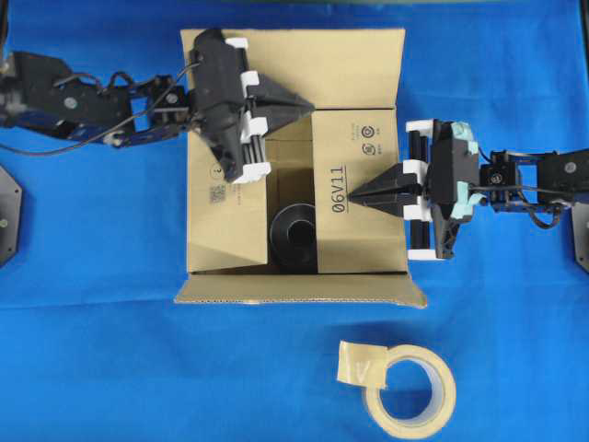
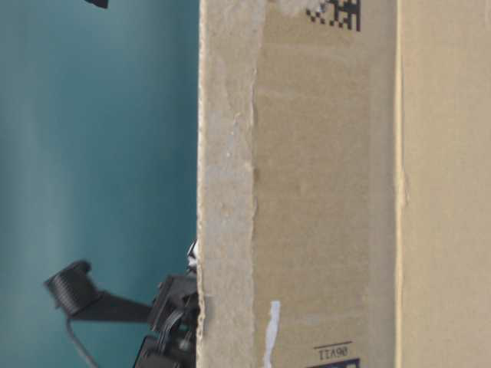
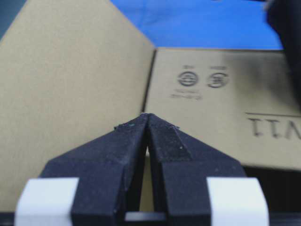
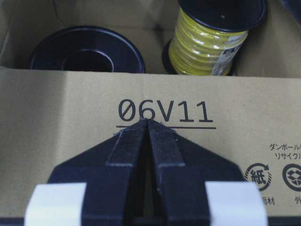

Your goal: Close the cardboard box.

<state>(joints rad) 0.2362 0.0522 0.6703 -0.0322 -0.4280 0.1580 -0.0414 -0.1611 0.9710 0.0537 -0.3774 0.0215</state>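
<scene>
The large brown corrugated cardboard box (image 1: 294,161) sat mid-counter on the blue cloth-covered counter (image 1: 92,350), top still partly open. The right flap (image 1: 359,189), printed "06V11", lay folded inward over the opening, its free edge running down the middle. The left flap (image 1: 216,207) was also angled inward, with a dark gap between the two flap edges. The far flap (image 1: 322,69) and the near flap (image 1: 294,288) were spread outward.

In the gap, a black spool (image 1: 296,238) showed near the front wall; the right wrist view also showed a spool wound with yellow wire (image 4: 207,44) beside it.

The left hand (image 1: 304,108) hovered over the box's far-left part, fingers pinched together, holding nothing, tip near the inner corner of the right flap. The right hand (image 1: 361,193) reached in from the right edge, fingers likewise closed and empty, tip over the "06V11" flap; contact could not be judged.

A beige tape roll (image 1: 409,391) lay on the counter in front of the box, apart from its near flap. Open blue counter lay on every side of the box.
</scene>
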